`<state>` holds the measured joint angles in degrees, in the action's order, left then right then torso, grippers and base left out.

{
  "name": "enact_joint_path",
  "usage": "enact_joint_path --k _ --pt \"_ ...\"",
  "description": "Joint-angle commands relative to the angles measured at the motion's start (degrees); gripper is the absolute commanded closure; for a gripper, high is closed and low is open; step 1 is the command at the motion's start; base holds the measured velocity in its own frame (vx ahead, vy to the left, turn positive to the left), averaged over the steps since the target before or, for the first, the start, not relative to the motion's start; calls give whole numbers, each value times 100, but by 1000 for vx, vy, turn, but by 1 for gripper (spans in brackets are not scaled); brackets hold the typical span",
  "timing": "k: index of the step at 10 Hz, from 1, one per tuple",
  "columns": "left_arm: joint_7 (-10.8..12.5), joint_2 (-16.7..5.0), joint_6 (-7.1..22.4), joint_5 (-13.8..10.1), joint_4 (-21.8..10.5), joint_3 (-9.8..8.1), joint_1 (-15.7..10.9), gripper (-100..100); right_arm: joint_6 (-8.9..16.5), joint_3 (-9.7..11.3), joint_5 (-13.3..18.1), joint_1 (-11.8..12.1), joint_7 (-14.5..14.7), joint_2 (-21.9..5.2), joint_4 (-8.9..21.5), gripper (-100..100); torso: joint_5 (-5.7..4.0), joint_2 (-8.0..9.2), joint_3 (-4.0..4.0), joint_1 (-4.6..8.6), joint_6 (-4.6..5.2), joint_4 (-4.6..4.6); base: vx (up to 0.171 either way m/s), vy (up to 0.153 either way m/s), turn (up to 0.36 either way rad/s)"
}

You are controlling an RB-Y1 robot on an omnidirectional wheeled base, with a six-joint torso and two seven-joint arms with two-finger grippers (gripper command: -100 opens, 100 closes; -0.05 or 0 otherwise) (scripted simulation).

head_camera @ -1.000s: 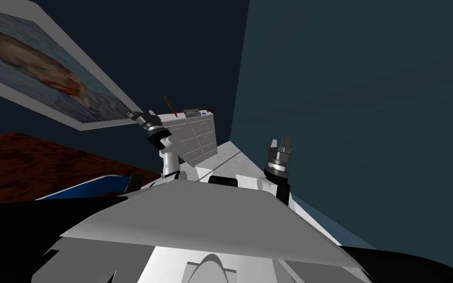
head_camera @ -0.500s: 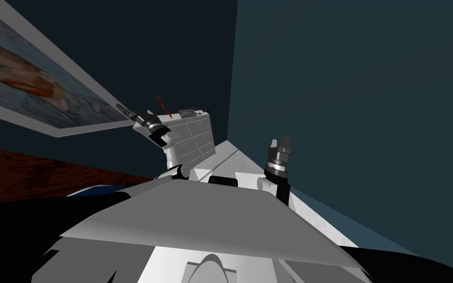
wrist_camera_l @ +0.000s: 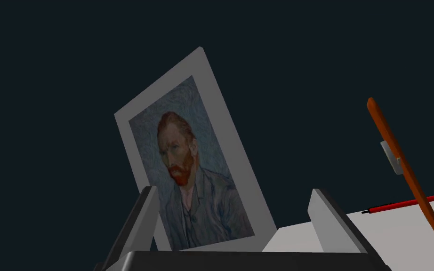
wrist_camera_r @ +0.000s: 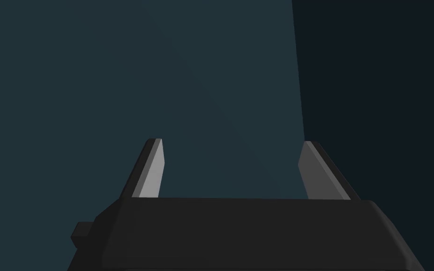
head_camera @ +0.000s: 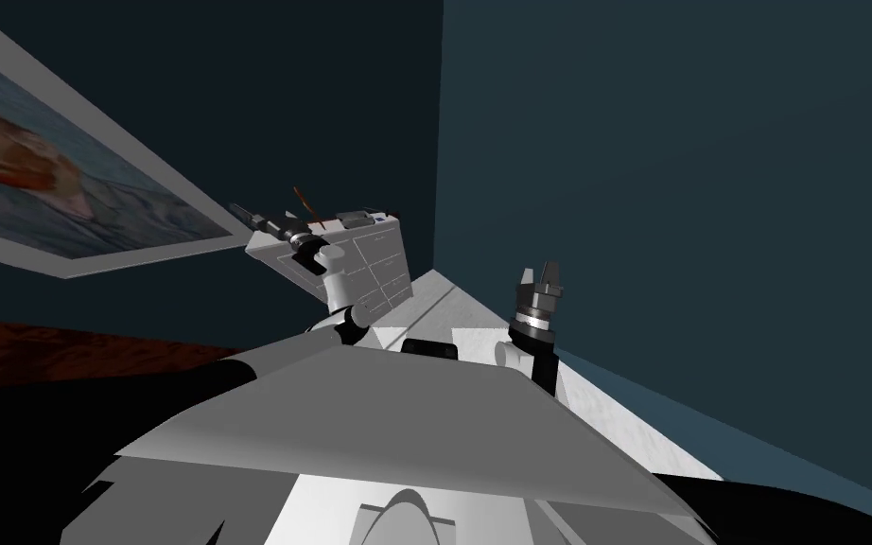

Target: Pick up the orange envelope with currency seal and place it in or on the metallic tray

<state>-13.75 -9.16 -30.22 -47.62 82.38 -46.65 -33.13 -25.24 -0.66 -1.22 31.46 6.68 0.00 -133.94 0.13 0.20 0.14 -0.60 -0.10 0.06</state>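
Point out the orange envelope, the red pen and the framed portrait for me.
orange envelope [wrist_camera_l: 413,186], left wrist view, midway along its thin orange edge.
red pen [wrist_camera_l: 395,205], left wrist view, on the red shaft.
framed portrait [wrist_camera_l: 183,160], left wrist view, on the painted face.

One framed portrait [head_camera: 56,180], upper left in the head view. One white cabinet [head_camera: 368,260] of drawers at centre, topped by one thin orange envelope [wrist_camera_l: 413,188], one red pen [wrist_camera_l: 390,206], one low grey item [head_camera: 357,218]. One left gripper [wrist_camera_l: 232,189], one right gripper [wrist_camera_r: 231,141], two blade fingers apiece.
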Motion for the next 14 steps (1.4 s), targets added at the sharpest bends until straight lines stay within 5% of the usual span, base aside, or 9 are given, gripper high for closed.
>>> enact_joint_path --k 1,14 --pt "-116 18 -49 -245 -286 -193 -286 -100 0 0 0 0 0 0 0 0 0 0 0 0 0 0 -45 98 -207" --pt "-605 204 -482 -1494 -1771 -1078 -2191 -100 0 -1 0 0 0 -1 0 0 10 1 0 -42 -2 0 -40 138 -137"
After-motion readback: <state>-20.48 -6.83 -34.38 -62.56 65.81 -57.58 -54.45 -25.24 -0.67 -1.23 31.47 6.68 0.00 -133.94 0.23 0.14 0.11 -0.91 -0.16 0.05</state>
